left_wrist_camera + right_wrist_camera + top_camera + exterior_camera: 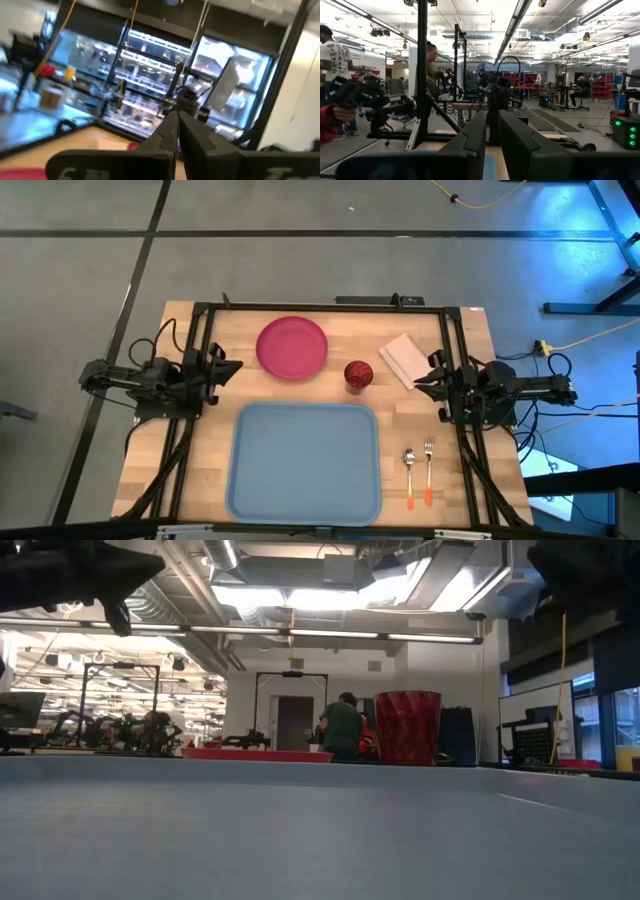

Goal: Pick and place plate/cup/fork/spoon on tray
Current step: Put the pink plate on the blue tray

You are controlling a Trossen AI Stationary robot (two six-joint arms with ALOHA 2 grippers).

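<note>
Nothing on tray (305, 498) yet.
Left hand (228, 367) pressed together, right hand (424, 385) slightly spread: spread, reach plate (292, 346) just beyond left fingertips, pinch rim.

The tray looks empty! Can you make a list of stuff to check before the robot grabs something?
1. Tray has bare room for things: ok.
2. Plate lies flat on the table, nothing on it: ok.
3. Cup stands apart from the plate: ok.
4. Spoon and fork lie side by side, not crossing: ok.
5. Left gripper holds nothing: ok.
6. Right gripper clear of the napkin: ok.
</note>
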